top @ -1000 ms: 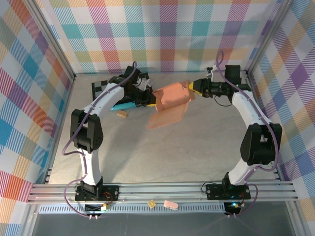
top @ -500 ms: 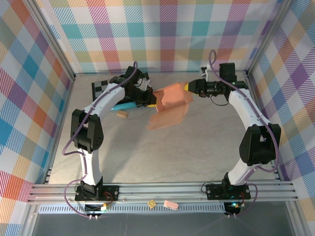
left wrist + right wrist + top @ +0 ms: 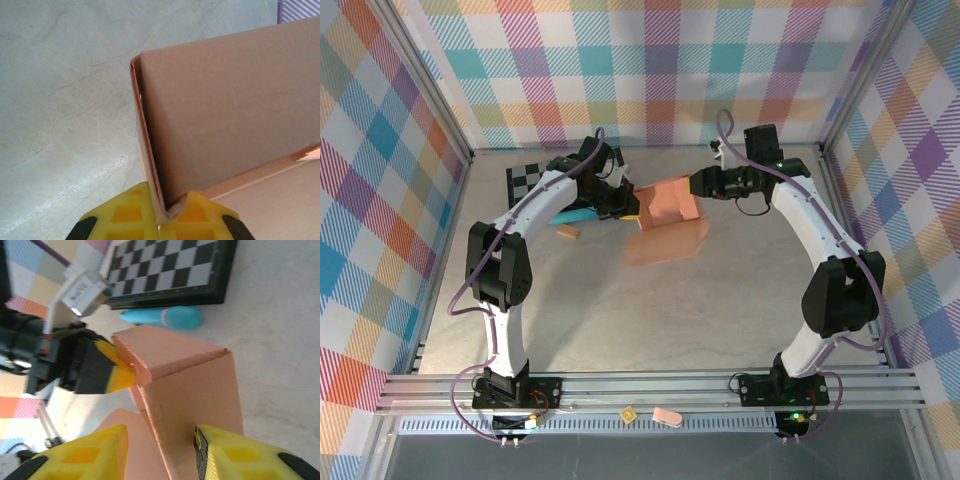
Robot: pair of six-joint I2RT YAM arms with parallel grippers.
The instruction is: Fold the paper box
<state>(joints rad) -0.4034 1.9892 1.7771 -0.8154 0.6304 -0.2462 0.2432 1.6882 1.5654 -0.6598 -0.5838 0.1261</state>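
The salmon-orange paper box (image 3: 665, 203) is held up partly folded above the back middle of the table, one flap (image 3: 666, 241) hanging out in front of it. My left gripper (image 3: 633, 208) is at the box's left end. In the left wrist view, the left gripper (image 3: 162, 214) is shut on a folded cardboard edge of the paper box (image 3: 230, 110). My right gripper (image 3: 696, 186) is at the box's right side. In the right wrist view, the right gripper (image 3: 160, 452) is open and straddles an upright wall of the paper box (image 3: 192, 395), its right finger (image 3: 235, 455) against that wall.
A black-and-grey chequered board (image 3: 528, 181) lies at the back left, also seen as the chequered board (image 3: 170, 270). A light blue object (image 3: 571, 215) and a small tan block (image 3: 568, 233) lie near it. Plaid walls enclose the table on three sides.
My right gripper has moved left and in against the box. The box has turned a little and its walls stand more upright and compact. The left gripper has kept its hold.
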